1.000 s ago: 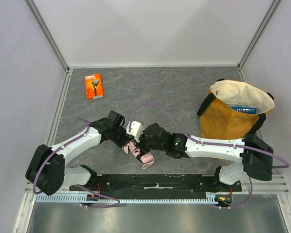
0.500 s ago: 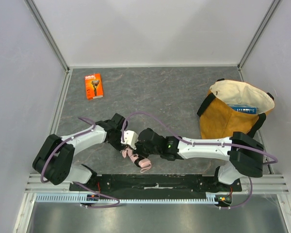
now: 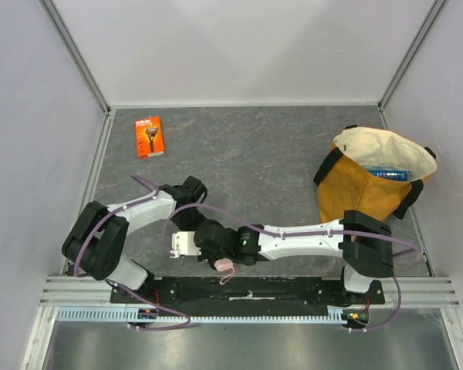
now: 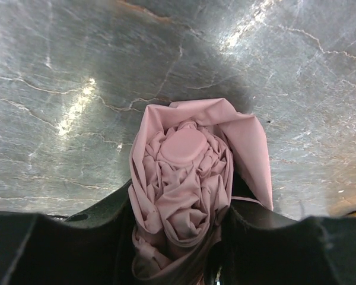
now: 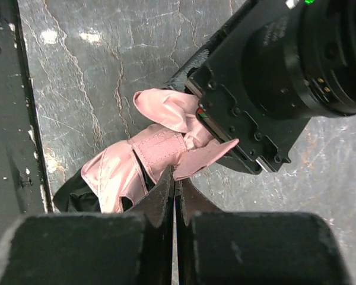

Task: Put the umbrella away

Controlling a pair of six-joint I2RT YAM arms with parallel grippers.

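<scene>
The pale pink umbrella point(image 4: 181, 172), folded into a crumpled bundle, sits between the jaws of my left gripper point(image 4: 181, 208), which is shut on it above the grey table. In the top view only the umbrella's point(image 3: 225, 264) pink end shows, at the table's near edge under both wrists. My left gripper point(image 3: 199, 233) comes at it from the left. My right gripper point(image 5: 176, 178) is shut, its tips pinching the edge of the umbrella's pink strap flap point(image 5: 204, 157). The closure strap point(image 5: 160, 148) wraps the bundle just ahead of those tips.
A mustard-yellow tote bag point(image 3: 363, 193) stands open at the right, with a blue item point(image 3: 387, 173) inside. An orange razor package point(image 3: 149, 136) lies at the far left. The black base rail point(image 3: 247, 289) runs along the near edge, close to the umbrella.
Both arms have come down a little and slightly toward the near edge together, lowering the umbrella close to the base rail. Neither grip has changed.
</scene>
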